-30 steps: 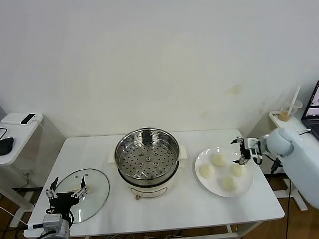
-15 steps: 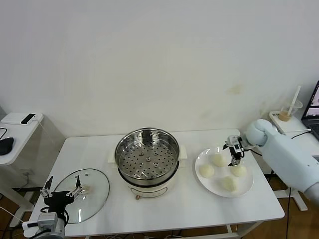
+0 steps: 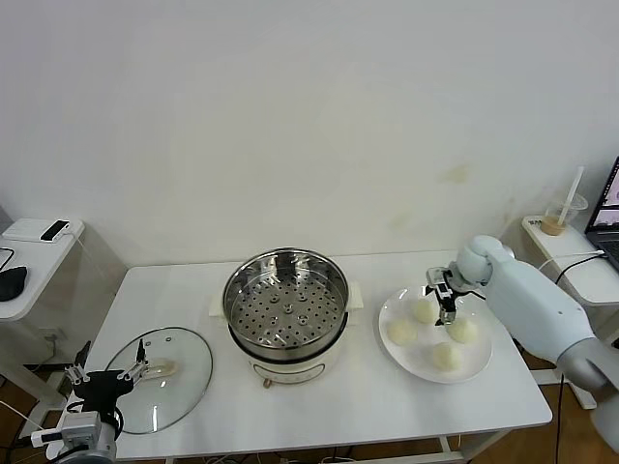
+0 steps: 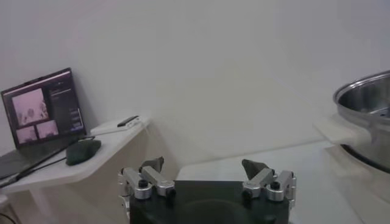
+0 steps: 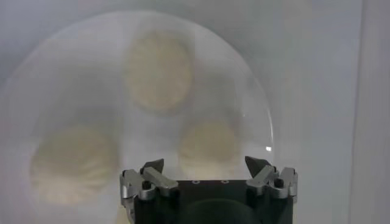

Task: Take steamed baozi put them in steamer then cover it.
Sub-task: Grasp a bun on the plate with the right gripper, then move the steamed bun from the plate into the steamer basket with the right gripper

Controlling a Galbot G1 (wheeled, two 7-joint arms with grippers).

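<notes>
Since the steamed baozi (image 3: 426,310) look soft and light — easily dented — the right gripper (image 3: 443,303), jaws spread above the plate (image 3: 479,365), should pinch one gently across its sides.

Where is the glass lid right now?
In the head view the glass lid lies flat on the table's front-left corner, left of the steamer, with the left gripper at its near edge.
</notes>
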